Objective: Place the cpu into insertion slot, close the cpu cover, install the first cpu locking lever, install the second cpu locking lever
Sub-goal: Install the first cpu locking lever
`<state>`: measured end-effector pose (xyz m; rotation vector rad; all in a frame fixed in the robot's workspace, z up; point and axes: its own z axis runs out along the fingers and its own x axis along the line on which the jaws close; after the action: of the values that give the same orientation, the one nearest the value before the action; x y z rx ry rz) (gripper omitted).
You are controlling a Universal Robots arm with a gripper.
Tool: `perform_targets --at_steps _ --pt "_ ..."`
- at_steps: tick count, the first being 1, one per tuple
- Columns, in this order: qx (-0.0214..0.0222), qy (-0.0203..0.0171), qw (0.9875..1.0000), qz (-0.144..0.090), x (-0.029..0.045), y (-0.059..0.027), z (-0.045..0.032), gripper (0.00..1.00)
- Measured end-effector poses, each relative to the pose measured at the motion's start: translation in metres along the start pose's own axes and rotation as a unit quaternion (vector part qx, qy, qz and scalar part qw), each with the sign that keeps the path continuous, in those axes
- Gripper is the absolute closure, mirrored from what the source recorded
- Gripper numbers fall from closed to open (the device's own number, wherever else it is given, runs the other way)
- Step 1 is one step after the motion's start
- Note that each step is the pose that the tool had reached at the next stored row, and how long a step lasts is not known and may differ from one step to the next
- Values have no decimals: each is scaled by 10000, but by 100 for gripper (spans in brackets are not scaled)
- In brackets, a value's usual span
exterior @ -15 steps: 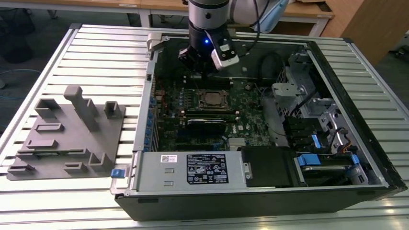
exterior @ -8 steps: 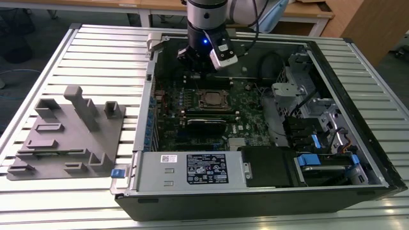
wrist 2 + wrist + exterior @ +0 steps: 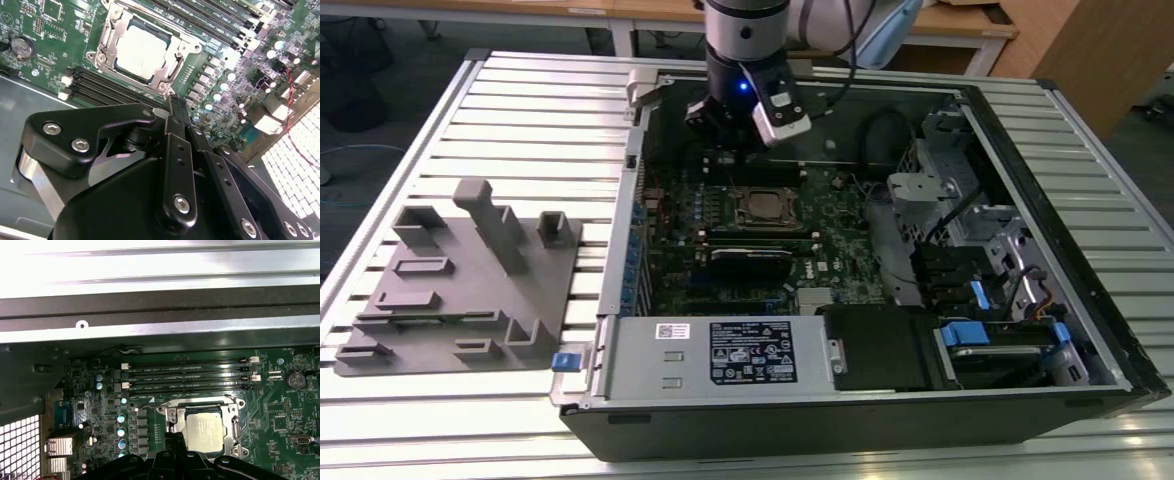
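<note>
The cpu (image 3: 140,50) (image 3: 202,430) lies flat in the insertion slot (image 3: 200,406) on the green motherboard (image 3: 834,225). The silvery cpu cover (image 3: 175,62) (image 3: 232,425) lies down around it, with the chip's metal top showing through its opening. In the exterior view the socket (image 3: 767,208) sits mid-board inside the open computer case. My gripper (image 3: 172,102) (image 3: 727,150) hangs just above the board, beside the socket's far edge in the exterior view. Its black fingers (image 3: 175,145) are pressed together and hold nothing.
Long black memory slots (image 3: 185,375) (image 3: 100,87) run beside the socket. The case's metal wall (image 3: 150,325) rises close behind the gripper. A power supply (image 3: 720,350) and drive bays (image 3: 987,280) fill the case's near and right parts. A grey fixture block (image 3: 454,280) lies at the exterior view's left.
</note>
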<state>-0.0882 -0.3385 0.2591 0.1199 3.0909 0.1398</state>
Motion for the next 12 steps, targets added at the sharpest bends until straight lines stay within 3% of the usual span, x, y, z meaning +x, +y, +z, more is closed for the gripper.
perform_targets --at_steps 9,12 --pt "-9 1 10000 0 106 -9 -3 90" --pt "-129 1 9999 6 152 -15 -5 90"
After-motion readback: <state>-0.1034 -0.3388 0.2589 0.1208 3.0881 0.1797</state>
